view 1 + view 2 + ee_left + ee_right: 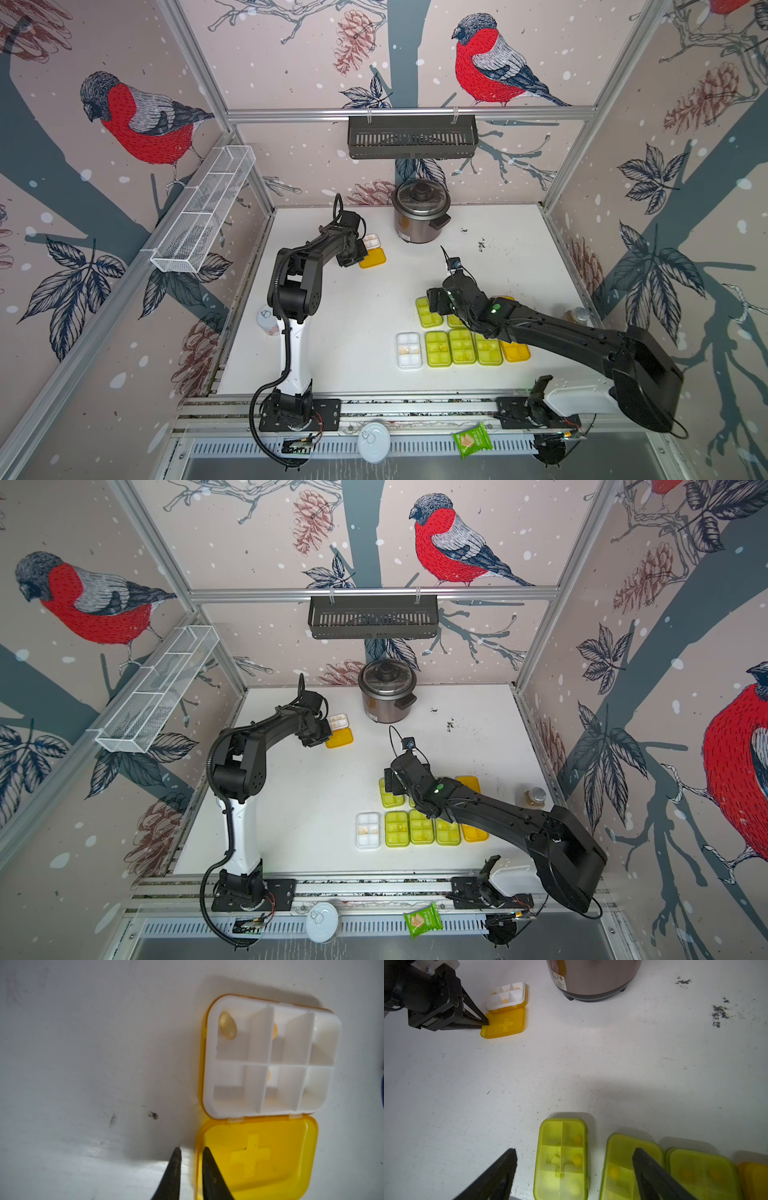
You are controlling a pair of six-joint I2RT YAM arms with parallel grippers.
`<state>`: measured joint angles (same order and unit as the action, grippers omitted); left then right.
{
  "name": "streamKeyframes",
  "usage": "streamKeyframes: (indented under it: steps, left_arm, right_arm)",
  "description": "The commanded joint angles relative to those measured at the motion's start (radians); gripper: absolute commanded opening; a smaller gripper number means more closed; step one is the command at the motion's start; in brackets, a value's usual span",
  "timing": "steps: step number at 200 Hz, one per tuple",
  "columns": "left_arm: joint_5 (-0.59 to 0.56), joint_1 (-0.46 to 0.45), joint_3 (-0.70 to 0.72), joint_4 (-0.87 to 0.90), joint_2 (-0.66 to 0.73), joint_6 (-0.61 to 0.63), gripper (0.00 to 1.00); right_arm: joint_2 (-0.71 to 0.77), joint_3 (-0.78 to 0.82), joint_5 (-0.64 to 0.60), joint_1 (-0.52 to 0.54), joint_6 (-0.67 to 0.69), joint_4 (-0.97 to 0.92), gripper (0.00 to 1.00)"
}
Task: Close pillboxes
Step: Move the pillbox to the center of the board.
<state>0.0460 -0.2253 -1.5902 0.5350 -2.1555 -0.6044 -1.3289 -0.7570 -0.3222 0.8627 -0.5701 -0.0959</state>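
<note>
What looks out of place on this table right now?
One orange pillbox lies open near the cooker, far from the closed green ones, its lid edge between the left fingers. Dark specks dirty the table nearby. A snack packet and can lid lie beyond its front edge.

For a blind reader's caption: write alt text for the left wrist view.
An open pillbox lies on the white table, its yellow lid folded flat; the left gripper is closing around the lid's rim. Amber capsules sit in some tray compartments.
</note>
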Motion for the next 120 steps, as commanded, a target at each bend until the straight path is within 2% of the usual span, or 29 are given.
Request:
streamKeyframes:
  steps: [1, 120]
  left_arm:
    - [-0.036, 0.000, 0.002, 0.040, 0.003, -0.011, 0.20]
    - [-0.072, 0.000, 0.009, 0.065, 0.026, -0.005, 0.11]
  right_arm:
    - [0.007, 0.003, 0.004, 0.000, 0.004, 0.020, 0.89]
    - [0.015, 0.017, 0.005, 0.004, 0.002, 0.030, 0.88]
